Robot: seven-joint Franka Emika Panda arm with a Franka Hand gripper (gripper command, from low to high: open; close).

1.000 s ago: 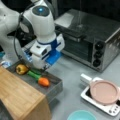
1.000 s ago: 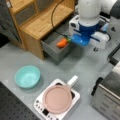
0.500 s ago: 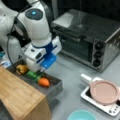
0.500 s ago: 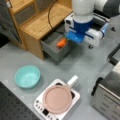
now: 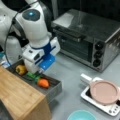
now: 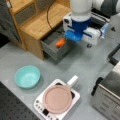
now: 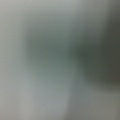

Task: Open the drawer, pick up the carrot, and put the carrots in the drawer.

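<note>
Drawer [image 5: 53, 91] open; carrot [image 5: 43, 82] inside, green end toward pepper [image 5: 21, 69]; gripper [image 5: 37, 73] just above, aperture unclear.

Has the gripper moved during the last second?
Yes. In a front view the gripper has shifted toward the view's left, away from the toaster oven, and is above the open drawer.

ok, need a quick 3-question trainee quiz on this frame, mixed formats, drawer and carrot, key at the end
1. True or false: the drawer is pulled open.
2. Where does the carrot lie? A) in the teal bowl B) in the drawer C) on the cabinet top
3. Fill in: in a front view the claw hangs just above the ____.

Key: 1 true; 2 B; 3 drawer. The pepper lies in the drawer too.
</note>
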